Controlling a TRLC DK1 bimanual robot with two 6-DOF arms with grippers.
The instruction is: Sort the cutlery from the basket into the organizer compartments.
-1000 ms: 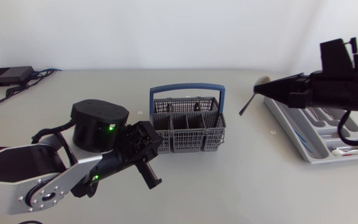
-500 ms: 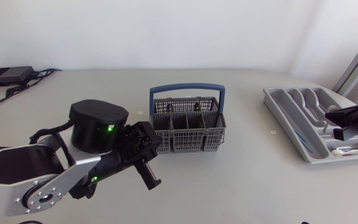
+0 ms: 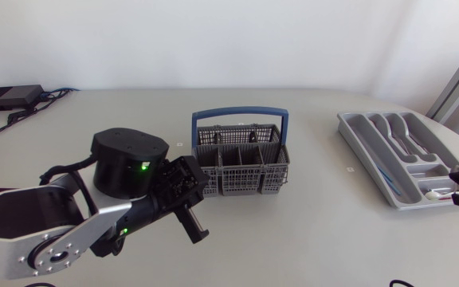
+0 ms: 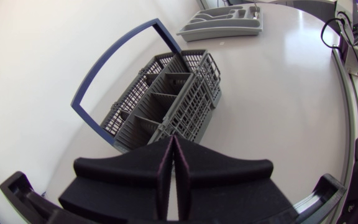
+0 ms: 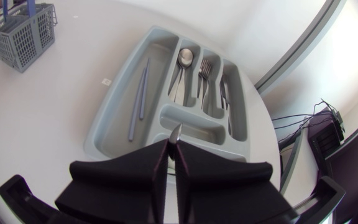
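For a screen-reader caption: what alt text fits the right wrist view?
A grey organizer lies ahead of the right gripper, with two thin sticks, a spoon and forks in separate compartments. The basket stands farther off.

Grey organizer holding spoon, forks, blue sticks in separate compartments, right gripper closed on a silvery utensil tip

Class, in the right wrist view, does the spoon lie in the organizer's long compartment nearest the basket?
No: that organizer compartment holds thin sticks; the spoon lies in the next one.
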